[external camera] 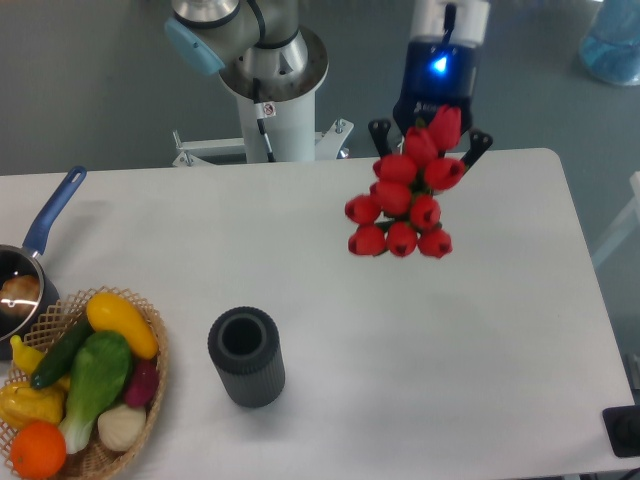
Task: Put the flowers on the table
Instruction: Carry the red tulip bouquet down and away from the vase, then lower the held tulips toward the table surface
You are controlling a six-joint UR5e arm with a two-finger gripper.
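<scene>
I count one bunch of flowers (405, 200), about ten red tulip heads that I can make out, hanging from my gripper (430, 140) above the far right part of the white worktop (450, 350). The jaws show as two black tips, one on each side of the top of the bunch, pinching it there; the stems are hidden behind the blooms. The heads droop toward me and to the left, and from this view I cannot tell whether the lowest ones touch the surface.

Elsewhere I count one dark ribbed cylinder (246, 356), open at the top, standing upright near the middle front. One wicker basket (100, 450) sits at the front left corner, running past the edge of view, filled with coloured vegetables, around seven pieces. One pan with a blue handle (35, 255) lies just behind it at the left edge.

The stretch of worktop under and to the right of the bunch is bare out to the rounded far right corner and the right edge. The cylinder stands well apart from the flowers.
</scene>
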